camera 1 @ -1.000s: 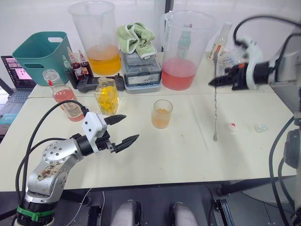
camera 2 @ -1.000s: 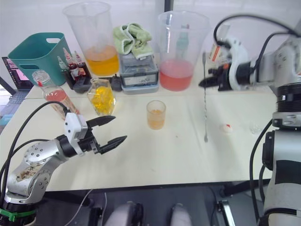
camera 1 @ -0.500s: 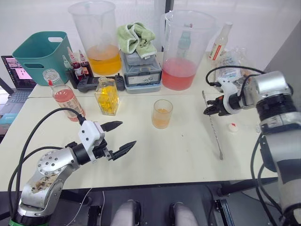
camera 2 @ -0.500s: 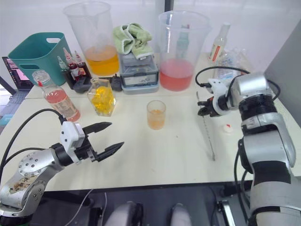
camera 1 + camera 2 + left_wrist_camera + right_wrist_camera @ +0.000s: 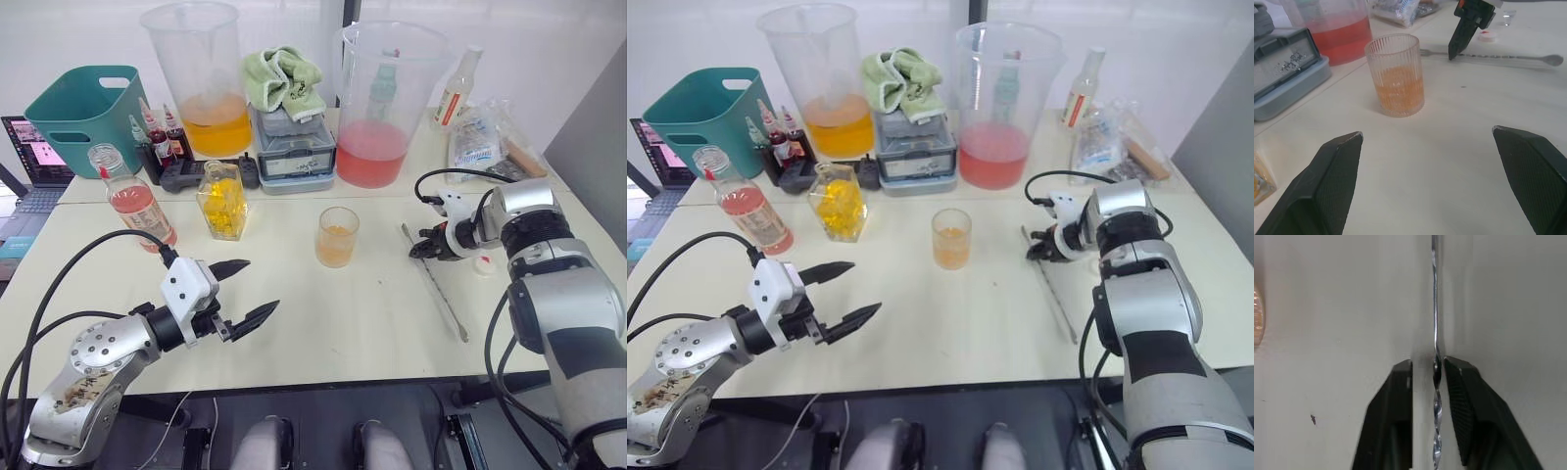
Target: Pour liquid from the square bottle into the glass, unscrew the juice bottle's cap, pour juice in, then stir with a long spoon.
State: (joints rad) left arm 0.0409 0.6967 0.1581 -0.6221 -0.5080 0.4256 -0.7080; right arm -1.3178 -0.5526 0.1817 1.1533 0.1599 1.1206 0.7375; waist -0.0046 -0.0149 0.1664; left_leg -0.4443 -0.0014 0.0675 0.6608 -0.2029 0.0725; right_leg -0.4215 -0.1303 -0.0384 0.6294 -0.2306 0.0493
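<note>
your glass (image 5: pixel 338 236) stands upright mid-table, part full of orange liquid — the long spoon (image 5: pixel 436 285) lies flat to its right, well apart.

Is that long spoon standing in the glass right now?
No, the long spoon lies flat on the table, to the right of the glass, with the right gripper at its stem.
</note>
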